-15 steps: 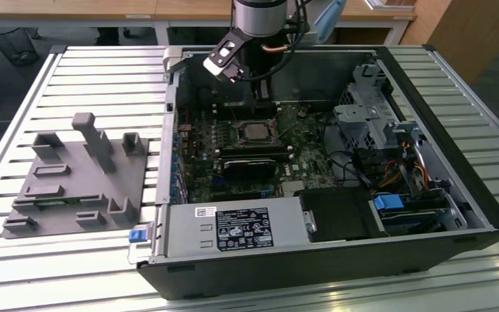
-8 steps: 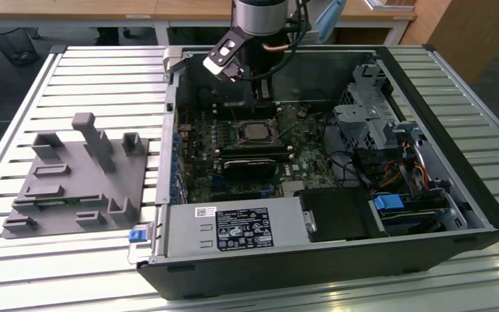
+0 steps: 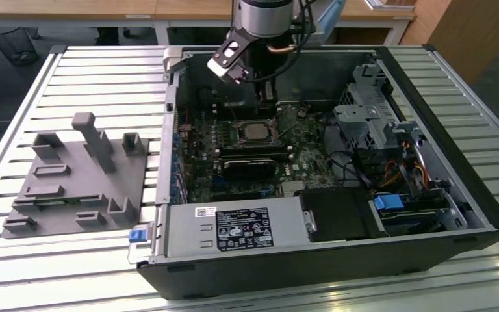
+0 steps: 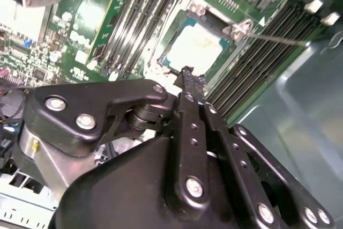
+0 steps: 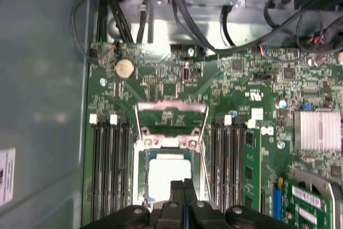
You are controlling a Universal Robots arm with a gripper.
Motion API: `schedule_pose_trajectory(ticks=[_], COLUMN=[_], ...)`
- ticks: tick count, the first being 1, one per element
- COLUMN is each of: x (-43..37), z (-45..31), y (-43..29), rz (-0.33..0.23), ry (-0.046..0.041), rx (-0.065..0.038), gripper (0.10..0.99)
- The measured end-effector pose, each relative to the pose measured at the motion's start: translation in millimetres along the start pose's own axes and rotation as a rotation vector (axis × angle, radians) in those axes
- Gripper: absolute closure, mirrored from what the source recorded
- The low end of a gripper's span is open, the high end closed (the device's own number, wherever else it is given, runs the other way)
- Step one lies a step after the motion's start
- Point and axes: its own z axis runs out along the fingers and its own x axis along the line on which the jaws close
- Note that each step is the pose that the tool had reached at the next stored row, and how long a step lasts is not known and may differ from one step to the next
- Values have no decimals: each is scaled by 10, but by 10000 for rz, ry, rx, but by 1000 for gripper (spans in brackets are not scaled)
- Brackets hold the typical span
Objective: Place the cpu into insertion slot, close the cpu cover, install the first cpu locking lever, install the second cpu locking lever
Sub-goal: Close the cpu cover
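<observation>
The cpu [image 5: 169,178] lies in the insertion slot [image 5: 142,186] on the green board, its pale metal face up; in the second wrist view the cpu [image 4: 197,46] sits just past my fingertips. A silvery plate with two screws, part of the cpu cover [image 5: 169,143], borders one end of the slot. I cannot tell whether the cover lies fully flat. Thin wire levers [image 5: 139,123] angle away from that end, and one lever [image 4: 278,38] sticks out sideways. My gripper [image 5: 183,184] is shut with nothing in it, at the slot's edge. In the exterior view the gripper [image 3: 268,110] hangs just above the slot [image 3: 254,132].
The board lies inside an open black computer case [image 3: 457,195] on a slatted metal table [image 3: 85,78]. Memory slots [image 5: 110,170] flank the socket on both sides. Cables [image 5: 214,41] and a drive cage crowd one end. A grey fixture [image 3: 80,175] stands at the exterior view's left.
</observation>
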Motion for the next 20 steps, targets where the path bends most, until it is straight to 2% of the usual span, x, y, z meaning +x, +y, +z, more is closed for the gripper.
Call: schedule_pose_trajectory(ticks=[2,5,8,13,20], x=[-1,-1,-1,1,30], z=[-8,-59,-67,-59,-42], y=[32,36,55,183,299], rz=[-2,0,0,-25,-100], ry=[-3,2,24,43,54], rx=[79,88,86,89,104], gripper=[965,965,965,965,965])
